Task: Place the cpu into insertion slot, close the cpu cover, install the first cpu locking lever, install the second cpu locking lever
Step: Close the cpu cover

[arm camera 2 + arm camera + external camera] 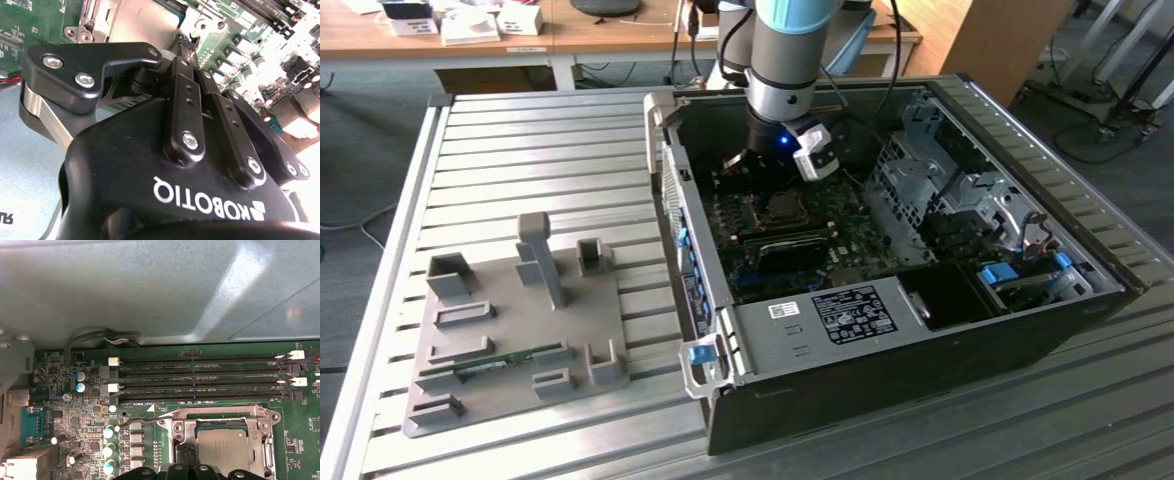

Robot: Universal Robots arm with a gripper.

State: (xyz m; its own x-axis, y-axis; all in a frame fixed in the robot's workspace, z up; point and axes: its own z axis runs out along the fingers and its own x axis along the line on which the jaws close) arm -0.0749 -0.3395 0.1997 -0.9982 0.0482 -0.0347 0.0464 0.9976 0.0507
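- Slatted aluminium worktop (520,150): carries open black computer case (894,385).
- Green motherboard (300,435): flat inside case.
- Black tool (750,170): low over motherboard; opening cannot be told.
- Silvery square-framed cpu cover (176,432): flat around cpu.
- Pale silvery-grey square cpu (222,450): seated inside cover opening.

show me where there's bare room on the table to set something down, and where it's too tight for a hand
Free: the slatted table between the grey fixture plate and the wooden desk, and the slats beside the computer case at the exterior view's right. Crowded: inside the case, where the arm hangs over the cpu cover next to the memory slots.
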